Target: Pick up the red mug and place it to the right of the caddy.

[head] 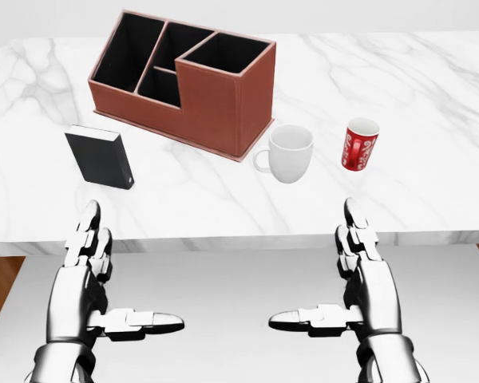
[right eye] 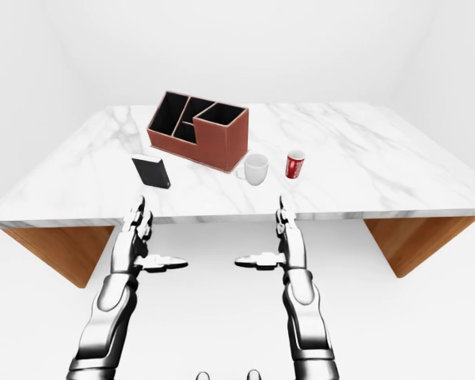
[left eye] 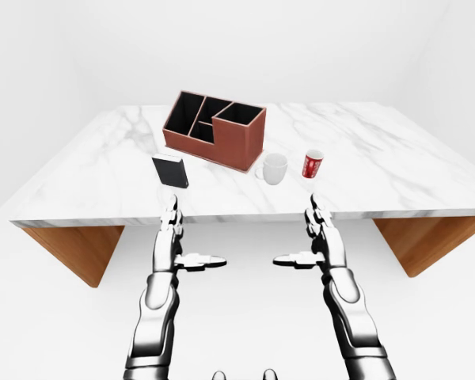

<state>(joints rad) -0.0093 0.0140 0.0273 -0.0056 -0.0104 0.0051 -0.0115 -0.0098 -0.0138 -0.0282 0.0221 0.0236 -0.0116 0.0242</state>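
The red mug (head: 360, 144) stands upright on the marble table (head: 431, 104), to the right of a white mug (head: 290, 153). The brown caddy (head: 184, 80), with black compartments, sits left of both mugs. My right hand (head: 347, 279) hovers open below the table's near edge, straight under the red mug in the head view, thumb pointing left. At the lower left my left hand (head: 100, 279) is open too, holding nothing, thumb pointing right.
A black box (head: 100, 157) stands on the table left of the caddy, just above my left hand. The table rests on wooden supports (left eye: 71, 245) at both ends. White floor lies beneath my arms.
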